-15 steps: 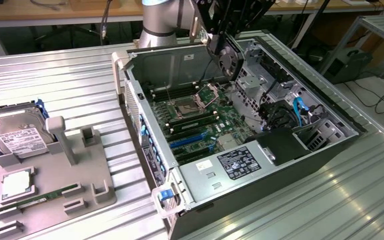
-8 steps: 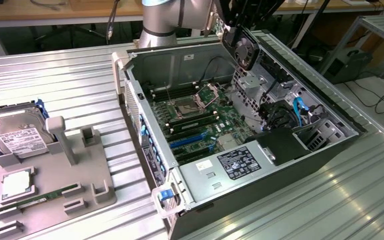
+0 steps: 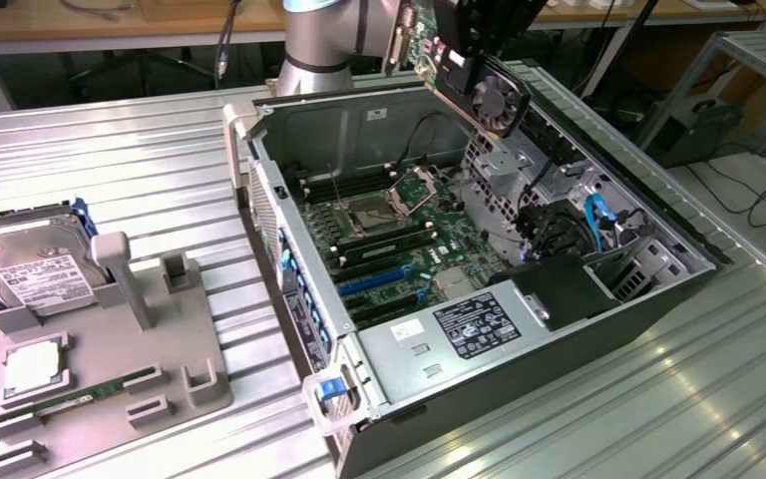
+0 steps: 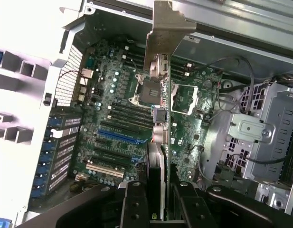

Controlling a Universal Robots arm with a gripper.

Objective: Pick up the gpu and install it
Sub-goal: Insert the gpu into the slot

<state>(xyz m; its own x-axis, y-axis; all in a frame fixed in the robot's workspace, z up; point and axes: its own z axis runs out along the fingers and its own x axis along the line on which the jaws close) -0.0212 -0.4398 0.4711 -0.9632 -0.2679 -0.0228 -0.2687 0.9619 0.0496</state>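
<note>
**A:** What do we find in the pincer [image 4: 159, 190]?

**B:** We find it clamped on the gpu [image 4: 158, 156]. In the wrist view a dark finger [image 4: 135, 204] presses on each face of the card. We meet the card edge-on, with its silver end bracket [image 4: 163, 38] at the end far from the grip.

**A:** Where does the gpu stand relative to the machine?

**B:** In the exterior view we see it in the air, tilted, above the far end of the open computer case [image 3: 582, 379]. It is not yet seated in any slot. Its round black fan [image 3: 501, 100] faces the exterior camera. The arm [image 3: 316, 40] rises behind the case.

**A:** What lies below the card?

**B:** We look down past it onto the motherboard [image 4: 113, 109]. There we note the processor socket [image 4: 146, 90], a blue slot [image 4: 118, 135] and a white slot [image 4: 106, 170]. Beside the board stands a grey metal drive cage [image 4: 260, 133].

**A:** And the bench?

**B:** The case lies on its side on the ribbed metal bench [image 3: 131, 170]. At the exterior view's left we see a grey holder [image 3: 157, 359], well apart from the gpu. A hard drive [image 3: 31, 269] leans in it, and a narrow green memory stick [image 3: 80, 399] lies flat in it.
</note>
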